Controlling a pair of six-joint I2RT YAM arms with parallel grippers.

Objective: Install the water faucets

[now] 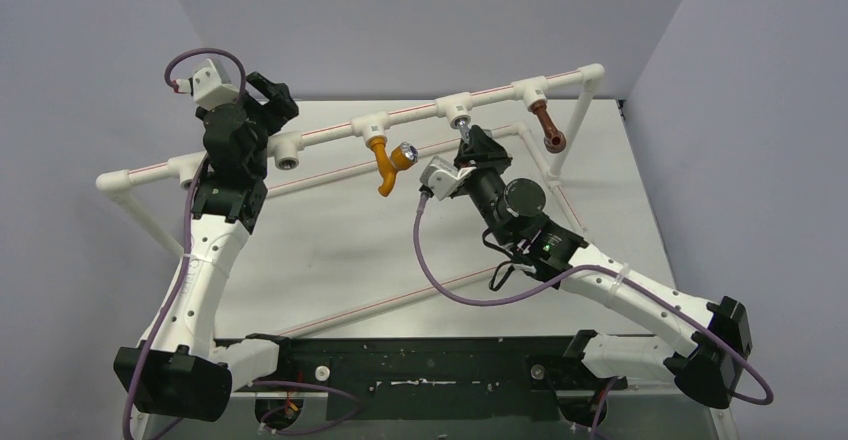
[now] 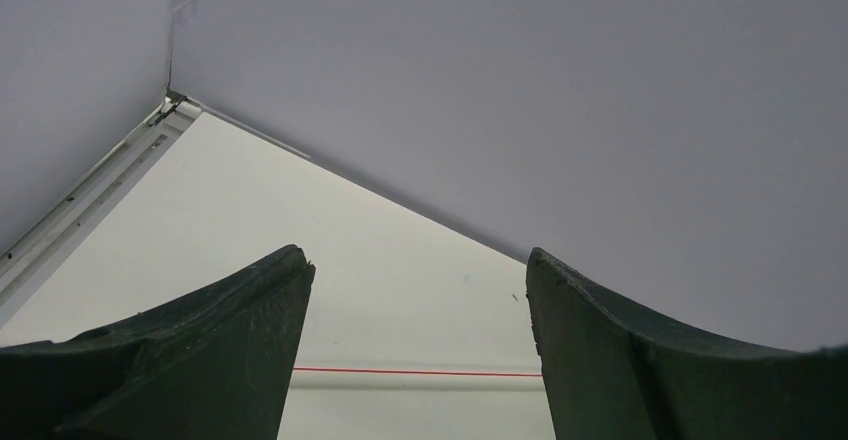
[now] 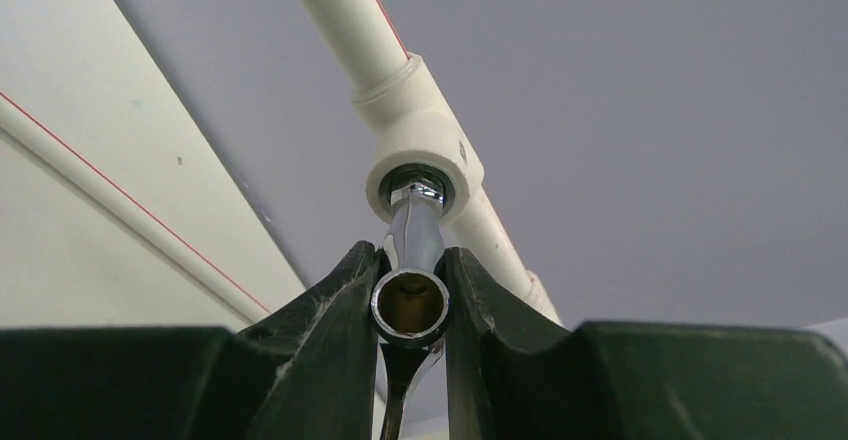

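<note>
A white pipe frame [image 1: 420,110] with tee fittings runs across the table's back. The orange faucet [image 1: 386,163] with its chrome knob hangs from one tee. The brown faucet [image 1: 548,128] hangs from the right tee. My right gripper [image 1: 470,143] is shut on the silver faucet [image 3: 411,275], whose threaded end sits in the middle tee [image 3: 424,155]; its spout mouth faces the wrist camera and its lever hangs below. My left gripper [image 1: 272,93] is open and empty, raised at the back left near an empty tee [image 1: 288,158]. Its fingers [image 2: 230,350] frame bare table.
A lower white pipe [image 1: 330,175] with a red line runs under the top rail. Grey walls stand close behind and beside the frame. A black rail [image 1: 420,370] lies along the table's near edge. The right arm's purple cable [image 1: 450,285] loops over the table.
</note>
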